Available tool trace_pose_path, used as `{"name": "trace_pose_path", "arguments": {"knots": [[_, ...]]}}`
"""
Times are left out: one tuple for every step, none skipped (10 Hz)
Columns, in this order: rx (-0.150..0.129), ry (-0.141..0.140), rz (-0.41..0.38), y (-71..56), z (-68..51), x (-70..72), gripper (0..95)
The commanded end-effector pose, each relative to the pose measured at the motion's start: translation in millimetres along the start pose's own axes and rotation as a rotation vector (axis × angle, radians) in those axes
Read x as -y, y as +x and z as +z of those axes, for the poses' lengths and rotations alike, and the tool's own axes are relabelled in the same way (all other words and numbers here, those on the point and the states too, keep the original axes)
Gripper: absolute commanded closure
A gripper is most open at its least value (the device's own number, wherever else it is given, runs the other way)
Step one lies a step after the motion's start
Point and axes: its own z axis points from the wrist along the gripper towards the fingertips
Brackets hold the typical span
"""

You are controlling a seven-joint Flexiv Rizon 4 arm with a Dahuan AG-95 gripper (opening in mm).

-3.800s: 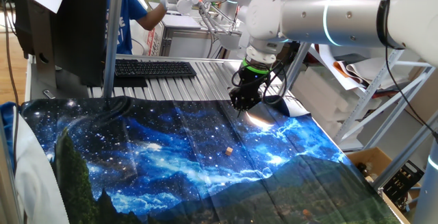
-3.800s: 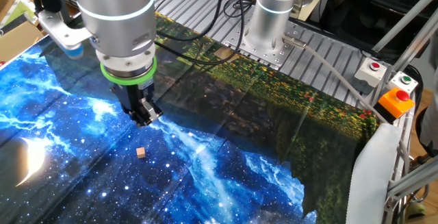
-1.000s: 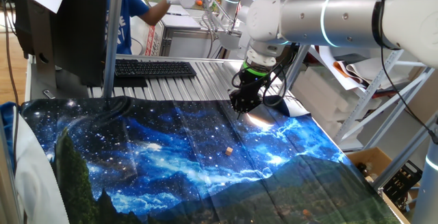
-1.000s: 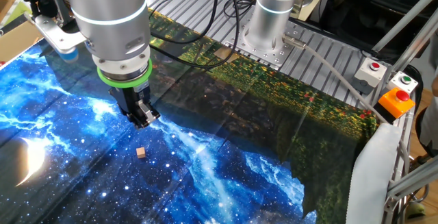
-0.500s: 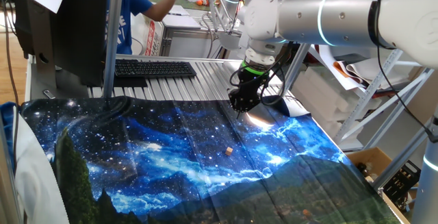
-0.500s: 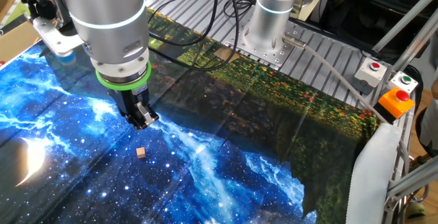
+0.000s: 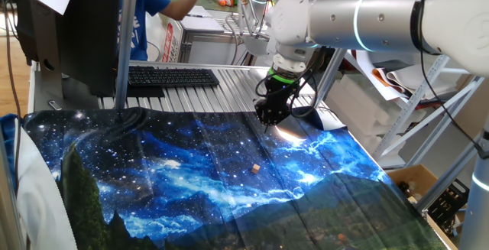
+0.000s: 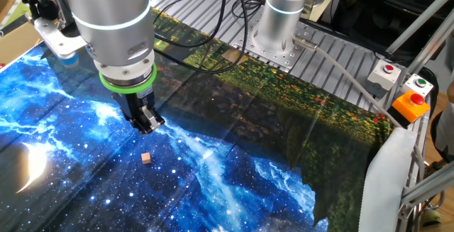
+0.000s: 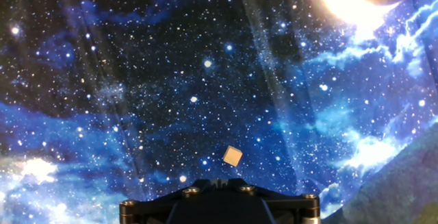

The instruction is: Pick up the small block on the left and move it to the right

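The small block (image 7: 255,169) is a tiny tan cube lying on the blue galaxy-print cloth (image 7: 191,181). It also shows in the other fixed view (image 8: 146,158) and in the hand view (image 9: 233,157). My gripper (image 7: 267,121) hangs above the cloth, farther back than the block and apart from it. In the other fixed view my gripper (image 8: 149,125) is a short way above the block, with its fingers together and nothing between them. In the hand view only the gripper's dark body (image 9: 212,183) shows at the bottom edge, just below the block.
A black keyboard (image 7: 172,76) lies on the ribbed metal table behind the cloth. A person in blue (image 7: 145,13) stands at the back. Red and green buttons (image 8: 386,69) and an orange box (image 8: 411,106) sit by the arm's base (image 8: 273,40).
My gripper has drifted slightly sideways above the cloth, mostly before the last half second. The block has not moved. The person at the back has moved an arm.
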Motion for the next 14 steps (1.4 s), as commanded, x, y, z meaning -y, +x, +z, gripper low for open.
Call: {"name": "trace_pose_path", "arguments": {"knots": [[0.008, 0.001, -0.003, 0.8, -0.3, 0.2, 95.0], [0.008, 0.001, -0.003, 0.8, -0.3, 0.2, 95.0], [0.014, -0.001, 0.000, -0.1, 0.2, 0.9, 95.0], [0.019, 0.002, -0.004, -2.5, 1.3, 3.0, 95.0], [0.017, -0.002, -0.008, -4.7, 2.4, 5.1, 95.0], [0.023, -0.004, -0.009, -5.8, 2.9, 6.2, 95.0], [0.030, -0.005, -0.003, -6.3, 3.1, 6.6, 95.0], [0.027, -0.010, -0.001, -6.3, 3.1, 6.6, 95.0], [0.020, -0.019, 0.004, -6.2, 3.1, 6.5, 95.0], [0.019, -0.022, 0.005, -6.1, 3.1, 6.5, 95.0], [0.019, -0.022, 0.007, -6.2, 3.1, 6.5, 95.0], [0.021, -0.024, 0.013, -6.2, 3.1, 6.5, 95.0], [0.021, -0.025, 0.014, -6.3, 3.2, 6.4, 95.0], [0.023, -0.026, 0.016, -6.3, 3.2, 6.3, 95.0]]}}
